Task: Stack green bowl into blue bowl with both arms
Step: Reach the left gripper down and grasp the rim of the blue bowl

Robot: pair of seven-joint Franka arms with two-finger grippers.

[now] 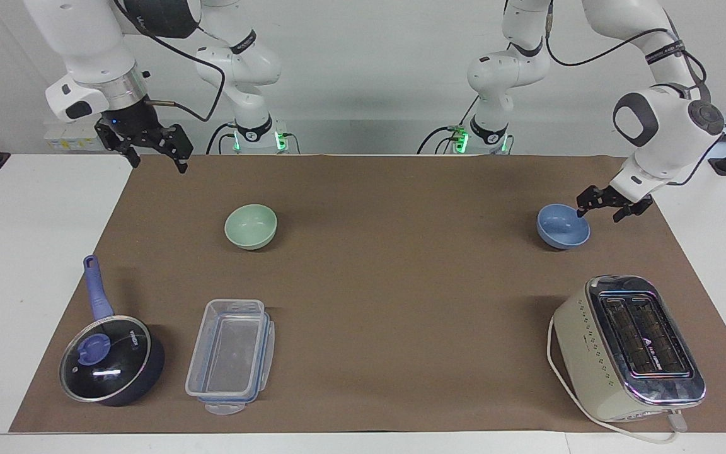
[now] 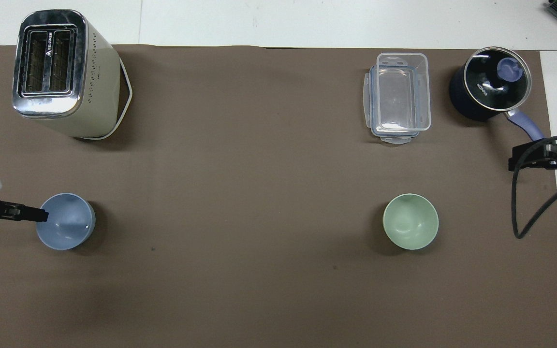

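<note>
I see the green bowl (image 1: 251, 226) sitting on the mat toward the right arm's end of the counter, blue bowl (image 1: 563, 226) toward the left arm's end, well apart. Left gripper (image 1: 601, 207) is released, one finger at the blue bowl's rim. Right gripper (image 1: 154, 149) is released too, up over the mat's side edge, waiting.

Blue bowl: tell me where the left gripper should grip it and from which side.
Best bet is the rim of the blue bowl: it sits upright, mouth up, and its round wall looks too wide to span. One finger inside and one outside should pinch the thin wall. Come from above at the edge toward the left arm's end of the table, where the open left gripper is.
</note>
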